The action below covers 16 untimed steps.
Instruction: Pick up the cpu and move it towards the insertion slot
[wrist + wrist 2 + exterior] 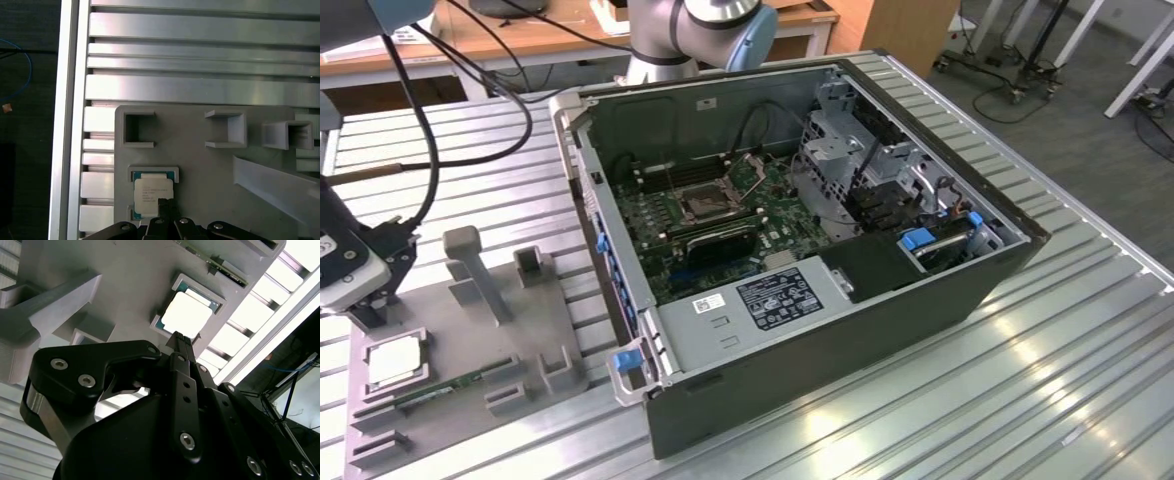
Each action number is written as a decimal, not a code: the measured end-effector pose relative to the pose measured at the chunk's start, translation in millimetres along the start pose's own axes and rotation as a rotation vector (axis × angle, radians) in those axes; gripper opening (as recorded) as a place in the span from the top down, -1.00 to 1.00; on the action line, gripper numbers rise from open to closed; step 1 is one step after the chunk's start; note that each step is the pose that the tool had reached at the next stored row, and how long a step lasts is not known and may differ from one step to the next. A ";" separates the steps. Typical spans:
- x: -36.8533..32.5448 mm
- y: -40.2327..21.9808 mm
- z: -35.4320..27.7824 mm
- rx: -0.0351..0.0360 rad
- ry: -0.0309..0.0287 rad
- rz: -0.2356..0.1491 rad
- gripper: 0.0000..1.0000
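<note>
The cpu (394, 360), a flat silver square with a pale rim, lies in a square pocket of a grey fixture plate (494, 340) at the exterior view's left. Both wrist views show the cpu (187, 314) (152, 189) in its pocket. My gripper (371, 318) (181, 337) (163, 204) hangs just over one edge of the cpu, its fingers pressed together with nothing between them. The tips do not touch the chip. The insertion slot (707, 202), a dark square socket in a silver frame, sits on the motherboard inside the open computer case (854, 330).
A thin green memory stick (447, 388) lies on the fixture plate beside the cpu pocket. Grey posts and holders (470, 262) rise from the plate. The case walls, a drive cage (854, 150) and cables surround the motherboard. The table is ribbed aluminium (1067, 380).
</note>
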State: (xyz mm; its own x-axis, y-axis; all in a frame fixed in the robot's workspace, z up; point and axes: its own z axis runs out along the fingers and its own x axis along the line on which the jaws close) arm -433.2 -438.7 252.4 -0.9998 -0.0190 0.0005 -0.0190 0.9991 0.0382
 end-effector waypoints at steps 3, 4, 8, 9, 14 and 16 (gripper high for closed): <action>0.2 -0.2 1.0 0.0000 0.0000 0.000 0.79; 0.4 -0.3 1.3 -0.0001 -0.0001 0.000 0.79; 2.2 -0.4 2.3 0.0001 0.0000 0.000 0.79; 2.6 -0.4 2.5 0.0000 0.0000 0.000 0.79; 3.1 -0.5 2.7 0.0000 0.0000 0.000 0.79; 3.1 -0.5 2.7 0.0000 0.0000 0.000 0.79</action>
State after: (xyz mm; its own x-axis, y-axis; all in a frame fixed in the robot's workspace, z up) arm -436.3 -439.1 249.7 -0.9998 -0.0191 0.0004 -0.0191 0.9991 0.0382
